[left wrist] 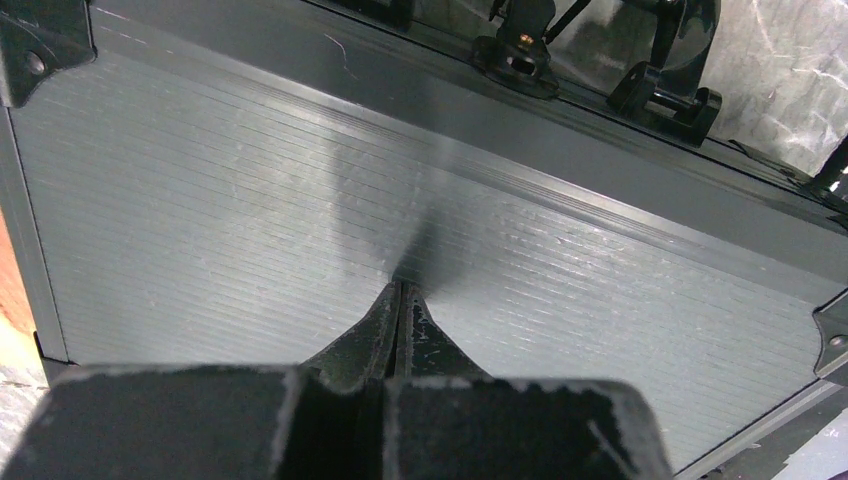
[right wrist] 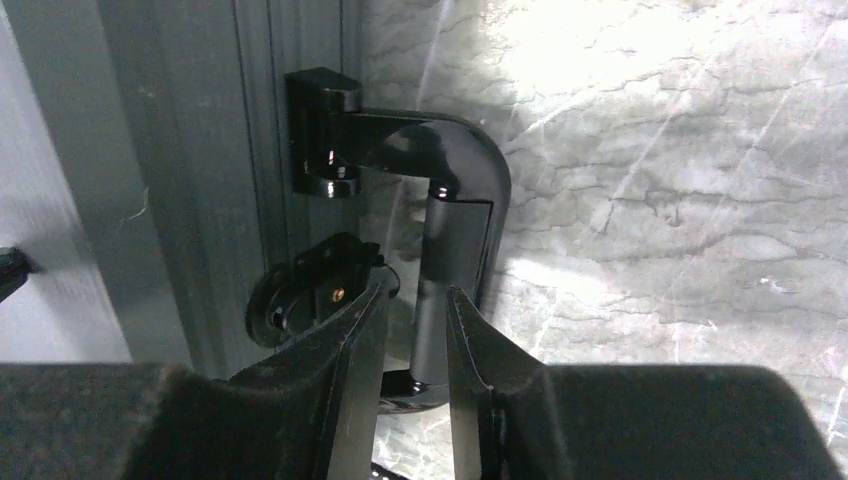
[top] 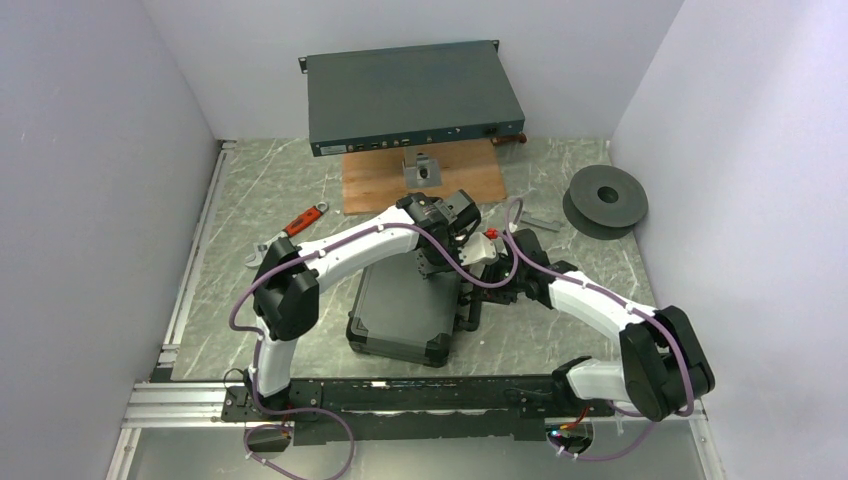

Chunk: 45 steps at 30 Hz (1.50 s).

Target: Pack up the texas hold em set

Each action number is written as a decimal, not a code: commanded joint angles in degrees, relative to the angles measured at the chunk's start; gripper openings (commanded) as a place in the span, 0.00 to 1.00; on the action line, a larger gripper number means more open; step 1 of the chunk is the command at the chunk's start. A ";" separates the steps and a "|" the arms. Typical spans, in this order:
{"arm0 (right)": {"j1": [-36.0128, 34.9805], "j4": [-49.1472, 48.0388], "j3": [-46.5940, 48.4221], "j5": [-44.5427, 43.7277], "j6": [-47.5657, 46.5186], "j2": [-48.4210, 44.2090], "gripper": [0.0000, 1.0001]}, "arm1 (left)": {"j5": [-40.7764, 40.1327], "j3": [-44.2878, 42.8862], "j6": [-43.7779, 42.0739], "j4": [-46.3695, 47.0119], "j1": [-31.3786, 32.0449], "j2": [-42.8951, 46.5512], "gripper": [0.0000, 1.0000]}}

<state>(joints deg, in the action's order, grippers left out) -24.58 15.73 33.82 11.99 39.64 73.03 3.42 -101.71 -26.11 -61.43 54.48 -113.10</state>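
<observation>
Left fingers [left wrist: 375, 328] pressed together, tips on closed poker case [top: 405, 305] lid, centre of the top view. Right fingers [right wrist: 350, 350] narrowly spread astride carry handle [right wrist: 455, 230] (latch [right wrist: 300, 300] beside it, state unclear). Judged: lid down, packing nearly done; latching probably left.

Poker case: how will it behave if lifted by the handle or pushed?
The case is probably rigid: ribbed panels and capped corners suggest no flex. Its handle seems to pivot on its mounts, so lifted there the case would likely swing down. Lying flat and low, it should slide rather than tip if pushed.
</observation>
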 commanded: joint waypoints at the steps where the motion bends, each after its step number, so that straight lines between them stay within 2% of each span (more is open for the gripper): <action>1: -0.25 -1.69 2.20 2.45 -0.17 -2.41 0.30 | 5.36 1.28 0.53 -6.66 1.11 -4.21 0.00; 14: -0.64 -2.98 2.59 3.66 0.44 -0.98 0.30 | 5.19 1.18 0.84 -6.70 1.07 -4.34 0.00; 27: -1.74 -4.37 2.52 4.30 1.48 -0.70 0.30 | 3.24 -5.30 2.70 -11.44 2.24 -10.55 0.00; 32: -2.35 -7.81 1.97 6.76 2.04 -0.66 0.30 | 2.44 -5.20 3.27 -11.52 2.38 -10.72 0.00; 37: -3.11 -15.14 -0.20 11.18 3.95 -2.24 0.30 | 2.71 -4.81 3.17 -11.00 2.26 -10.21 0.00; 45: -5.08 -19.34 -1.30 13.32 5.31 -2.35 0.29 | 4.09 -3.90 3.36 -10.43 1.25 -9.17 0.00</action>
<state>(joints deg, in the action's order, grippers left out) -26.37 8.93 32.08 18.02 42.02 72.10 2.68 -109.21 -24.67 -68.18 54.83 -118.21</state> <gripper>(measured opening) 0.294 0.007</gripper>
